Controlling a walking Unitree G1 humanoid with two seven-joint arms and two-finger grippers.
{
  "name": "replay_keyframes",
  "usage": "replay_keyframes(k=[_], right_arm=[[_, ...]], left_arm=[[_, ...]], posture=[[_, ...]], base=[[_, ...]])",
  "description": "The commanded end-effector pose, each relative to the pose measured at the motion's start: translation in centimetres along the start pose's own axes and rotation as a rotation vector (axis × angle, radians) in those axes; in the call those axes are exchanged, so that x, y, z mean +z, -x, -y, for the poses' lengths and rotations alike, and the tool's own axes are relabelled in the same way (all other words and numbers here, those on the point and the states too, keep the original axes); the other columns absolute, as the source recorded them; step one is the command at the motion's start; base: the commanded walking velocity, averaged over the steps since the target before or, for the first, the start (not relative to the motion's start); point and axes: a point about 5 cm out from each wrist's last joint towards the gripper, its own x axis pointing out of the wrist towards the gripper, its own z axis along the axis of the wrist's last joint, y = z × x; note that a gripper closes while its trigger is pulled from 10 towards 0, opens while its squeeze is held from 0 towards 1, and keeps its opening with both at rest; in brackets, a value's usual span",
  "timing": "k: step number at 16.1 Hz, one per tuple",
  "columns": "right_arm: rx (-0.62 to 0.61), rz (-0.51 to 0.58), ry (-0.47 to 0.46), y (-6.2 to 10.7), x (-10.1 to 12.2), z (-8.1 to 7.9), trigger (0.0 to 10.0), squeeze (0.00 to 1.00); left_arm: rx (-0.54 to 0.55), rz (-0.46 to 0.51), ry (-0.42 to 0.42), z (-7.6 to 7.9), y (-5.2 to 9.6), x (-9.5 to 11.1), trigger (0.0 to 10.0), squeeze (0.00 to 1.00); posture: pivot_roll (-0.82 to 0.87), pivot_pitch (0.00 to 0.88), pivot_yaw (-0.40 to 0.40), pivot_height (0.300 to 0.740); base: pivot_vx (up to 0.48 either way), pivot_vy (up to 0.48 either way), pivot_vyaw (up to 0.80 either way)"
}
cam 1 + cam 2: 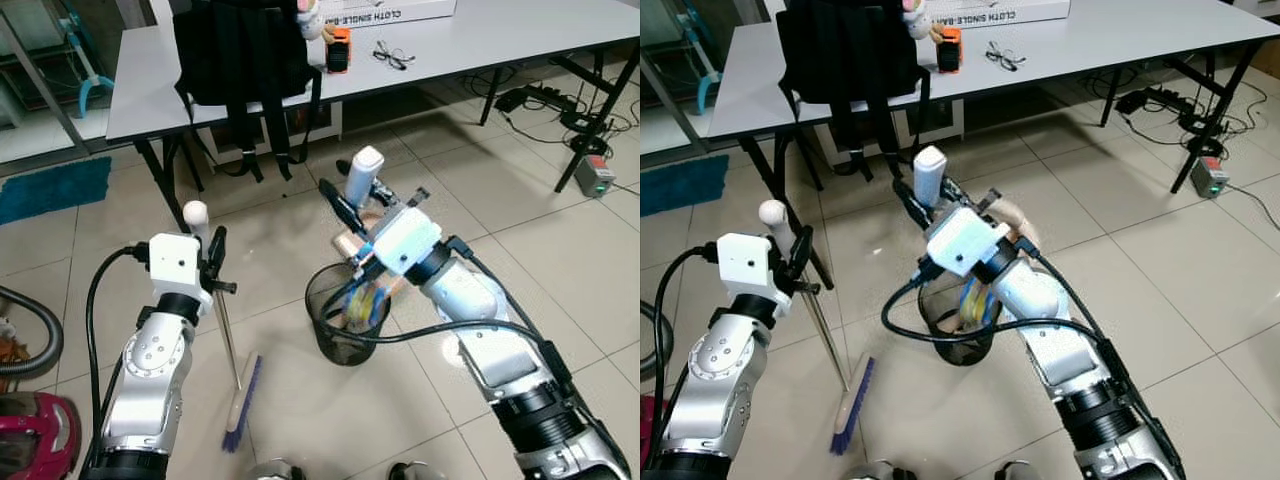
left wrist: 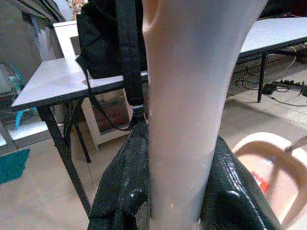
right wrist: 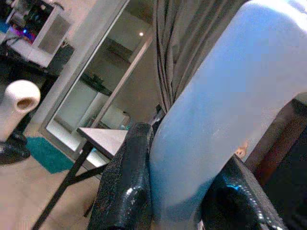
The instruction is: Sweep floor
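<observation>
Both grippers clamp sweeping tools.
Left gripper grips broom; right gripper grips dustpan handle; box reads "CLOTH SINGLE".

Bright, even indoor light; head views sharp, wrist close-ups blurred.

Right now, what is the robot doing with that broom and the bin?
The robot is emptying the dustpan into the bin. Its left gripper is shut on the broom handle, with the purple bristles down on the tile floor. Its right gripper is shut on the pale handle of a dustpan, held over a black mesh bin. Behind them stands a table with a black backpack hanging off it.
</observation>
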Motion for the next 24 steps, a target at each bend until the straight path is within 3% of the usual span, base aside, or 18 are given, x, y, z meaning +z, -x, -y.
replay_keyframes(k=[1, 2, 3, 5, 7, 8, 10, 12, 14, 15, 16, 24], right_arm=[[-0.022, 0.049, 0.069, -0.1, 0.7, 0.7, 10.0, 0.0], [-0.093, 0.056, 0.051, -0.2, 0.8, 1.5, 10.0, 0.0], [-0.428, 0.058, -0.116, 0.4, 0.8, 5.1, 10.0, 0.0], [-0.612, 0.022, -0.171, 1.5, 0.2, 7.5, 10.0, 0.0], [-0.709, -0.022, -0.073, 2.9, 0.1, 9.3, 10.0, 0.0], [-0.76, -0.054, 0.027, 4.0, 0.2, 10.3, 10.0, 0.0], [-0.827, -0.099, 0.136, 5.7, 0.6, 11.2, 10.0, 0.0], [-0.849, -0.132, 0.135, 6.8, 0.5, 11.1, 10.0, 0.0], [-0.706, -0.35, 0.084, 7.5, -2.6, 8.7, 10.0, 0.0], [-0.623, -0.482, 0.031, 8.2, -4.5, 6.7, 10.0, 0.0], [-0.613, -0.498, 0.009, 8.4, -4.8, 6.0, 10.0, 0.0], [-0.613, -0.498, 0.009, 8.4, -4.8, 6.0, 10.0, 0.0]], left_arm=[[-0.016, 0.028, -0.021, 0.0, -0.3, 0.6, 10.0, 0.0], [-0.016, 0.029, -0.021, 0.0, -0.3, 0.6, 10.0, 0.0], [-0.021, 0.028, -0.019, 0.0, -0.3, 0.5, 10.0, 0.0], [-0.031, 0.028, -0.012, 0.2, -0.3, 0.5, 10.0, 0.0], [-0.048, 0.024, -0.001, 0.3, -0.3, 0.5, 10.0, 0.0], [-0.057, 0.013, 0.003, 0.5, -0.3, 0.2, 10.0, 0.0], [-0.063, 0.004, 0.007, 0.5, -0.2, 0.0, 10.0, 0.0], [-0.069, -0.001, 0.01, 0.5, -0.1, -0.1, 10.0, 0.0], [-0.083, -0.01, 0.02, 0.6, 0.0, -0.4, 10.0, 0.0], [-0.097, -0.014, 0.024, 0.7, 0.2, -0.5, 10.0, 0.0], [-0.099, -0.015, 0.025, 0.7, 0.3, -0.5, 10.0, 0.0], [-0.099, -0.015, 0.025, 0.7, 0.3, -0.5, 10.0, 0.0]], posture=[[0.0, 0.069, 0.095, 0.74], [0.0, 0.069, 0.095, 0.74], [0.0, 0.067, 0.095, 0.74], [0.0, 0.067, 0.095, 0.74], [0.0, 0.063, 0.097, 0.74], [0.0, 0.063, 0.097, 0.74], [0.0, 0.056, 0.096, 0.74], [-0.01, 0.051, 0.098, 0.74], [-0.01, 0.044, 0.1, 0.74], [0.0, 0.04, 0.096, 0.74], [0.0, 0.038, 0.093, 0.74], [0.0, 0.038, 0.093, 0.74]], base=[[0.0, 0.0, 0.0], [0.0, 0.0, 0.0], [0.0, 0.0, 0.0], [0.0, 0.0, 0.0], [0.0, 0.0, 0.0], [0.0, 0.0, 0.0], [0.0, 0.0, -0.8], [0.0, 0.0, -0.8], [0.0, 0.0, -0.8], [0.0, 0.0, -0.8], [0.0, 0.0, -0.8], [0.0, 0.0, -0.8]])
